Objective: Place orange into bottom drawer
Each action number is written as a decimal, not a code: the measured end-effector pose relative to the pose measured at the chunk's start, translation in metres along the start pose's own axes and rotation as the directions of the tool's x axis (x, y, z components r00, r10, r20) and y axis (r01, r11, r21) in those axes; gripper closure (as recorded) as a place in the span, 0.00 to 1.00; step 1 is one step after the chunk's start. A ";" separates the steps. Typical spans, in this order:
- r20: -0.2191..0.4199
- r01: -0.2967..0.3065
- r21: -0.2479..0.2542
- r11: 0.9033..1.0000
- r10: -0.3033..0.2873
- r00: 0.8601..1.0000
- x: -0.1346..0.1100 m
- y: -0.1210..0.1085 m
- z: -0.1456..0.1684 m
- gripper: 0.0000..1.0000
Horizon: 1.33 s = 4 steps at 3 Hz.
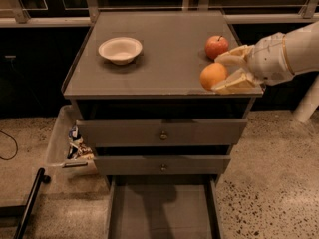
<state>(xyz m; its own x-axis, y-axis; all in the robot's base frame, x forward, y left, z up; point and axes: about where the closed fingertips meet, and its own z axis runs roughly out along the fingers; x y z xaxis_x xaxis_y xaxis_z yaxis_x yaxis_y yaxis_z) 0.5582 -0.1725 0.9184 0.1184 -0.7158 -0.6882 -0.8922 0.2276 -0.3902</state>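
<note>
The orange [213, 75] is a small round plain fruit held between the cream fingers of my gripper [225, 72], which reaches in from the right and is shut on it. It hangs over the front right corner of the cabinet top. The red-orange apple [217, 46] with a stem sits on the top just behind it. The bottom drawer [160, 213] is pulled open below, showing its flat grey floor and low side walls. It has nothing in it.
A white bowl [120, 49] sits on the grey cabinet top [159, 39] at the left. Two shut drawers with brass knobs [163, 135] are above the open one. A clear bin [70, 148] with packets stands on the floor at the left. A black pole [31, 203] lies at the lower left.
</note>
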 end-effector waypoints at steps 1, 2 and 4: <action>-0.049 -0.052 0.014 0.999 0.052 0.997 0.029 0.041 -0.018 1.00; -0.058 -0.069 0.006 0.998 0.069 0.996 0.038 0.050 -0.018 1.00; -0.065 -0.147 -0.030 0.989 0.145 0.987 0.082 0.082 0.014 1.00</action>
<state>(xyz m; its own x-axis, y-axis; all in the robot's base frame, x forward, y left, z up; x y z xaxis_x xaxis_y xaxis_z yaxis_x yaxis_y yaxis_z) 0.5006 -0.2037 0.8213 -0.0408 -0.7165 -0.6964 -0.9127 0.3104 -0.2659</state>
